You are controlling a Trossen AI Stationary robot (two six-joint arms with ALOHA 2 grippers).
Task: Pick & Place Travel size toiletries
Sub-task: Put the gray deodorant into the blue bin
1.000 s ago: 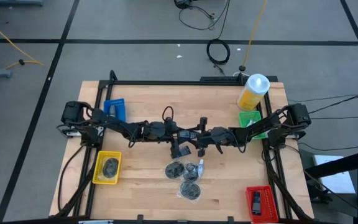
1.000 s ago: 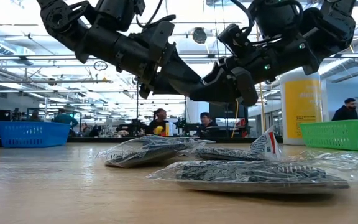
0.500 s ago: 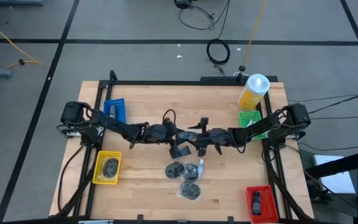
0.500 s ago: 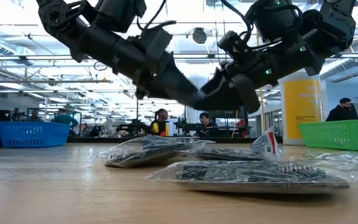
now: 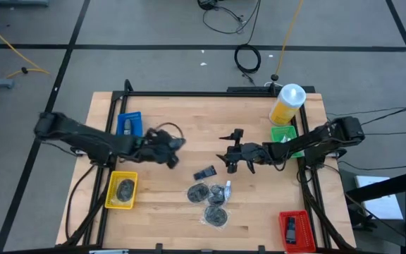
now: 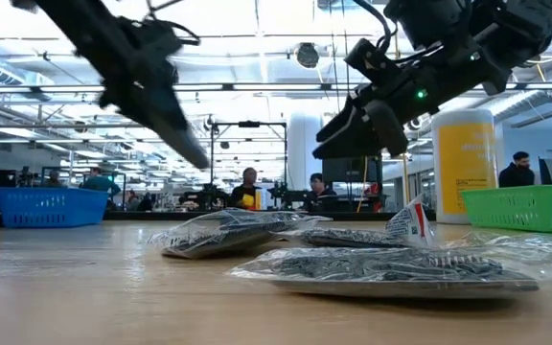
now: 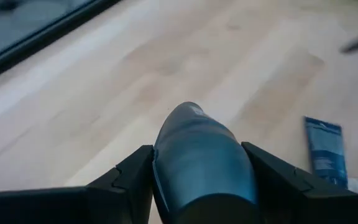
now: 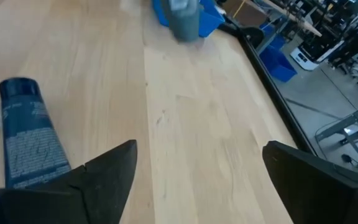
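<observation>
The job looked partly underway. The left claw (image 5: 169, 149) was pinching a dark grey-blue tube (image 7: 199, 158) between its fingers and hung above the counter (image 5: 161, 113) beside the blue bin (image 5: 129, 124), which seemed the likely drop spot; whether anything already lay in that bin could not be made out. A second tube (image 5: 204, 173) lay flat on the wood, well to the middle of the counter from the blue bin, just below the right claw (image 5: 233, 156), whose fingers were spread wide with nothing between them. A small white bottle (image 5: 227, 188) rested among the bagged bundles (image 5: 215, 204) farther toward the front edge, so at least two pieces appeared left to move.

Other things stood around: a yellow bin (image 5: 121, 190) toward the front from the blue bin held one dark bundle, a green bin (image 5: 283, 135) and a yellow jug (image 5: 287, 104) sat at the opposite side, and a red bin (image 5: 295, 230) at the far front corner. The crinkled bags crowding the white bottle would probably make that pick awkward.
</observation>
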